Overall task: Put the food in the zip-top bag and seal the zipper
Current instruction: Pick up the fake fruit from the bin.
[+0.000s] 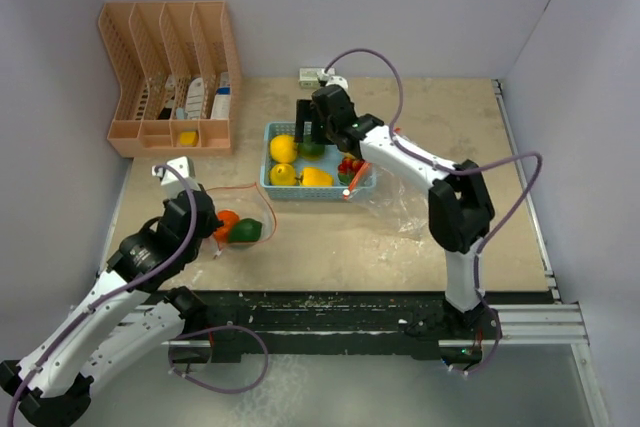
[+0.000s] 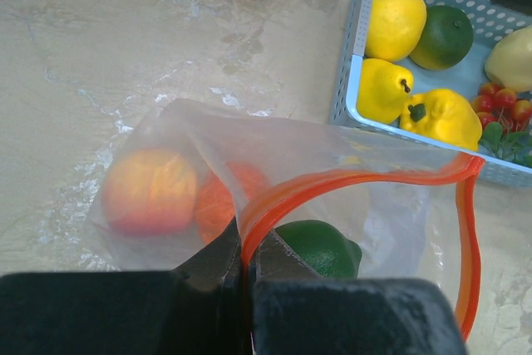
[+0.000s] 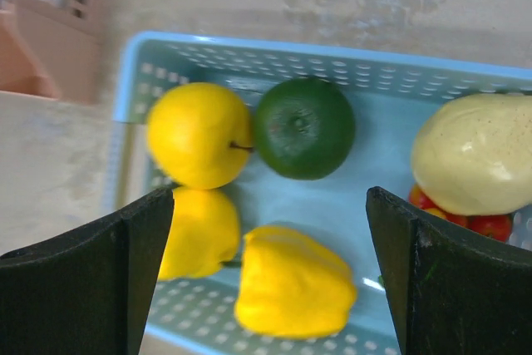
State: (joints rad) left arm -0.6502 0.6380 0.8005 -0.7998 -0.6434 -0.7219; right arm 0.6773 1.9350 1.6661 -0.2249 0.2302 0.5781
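Left gripper (image 2: 245,265): jaws fully closed, pinching the orange zipper (image 2: 374,179) of the zip-top bag (image 2: 274,147) at the near edge of its mouth; fingertips masked by film and strip. Bag mouth gaping, held up above the table (image 1: 300,247) at 8 o'clock from the basket (image 3: 374,60). Food (image 2: 150,190) split between two places. In the bag: one peach-coloured round piece, one orange piece half hidden behind a fold of film, and one dark green piece at 6 o'clock, partly cut off by the gripper body. Exact kinds blurred by the plastic. In the light-blue basket: yellow round fruit at 10 o'clock with a green round fruit just beside it, yellow pear and yellow pepper along the near wall, pale cream piece at 3 o'clock cut by the frame edge, small red pieces mostly tucked beneath it. Right gripper (image 3: 268,205): jaws spread to full width, gripping nothing, hanging over the basket. Pink file rack (image 1: 170,77) at 10 o'clock on the table, contents too small to name.
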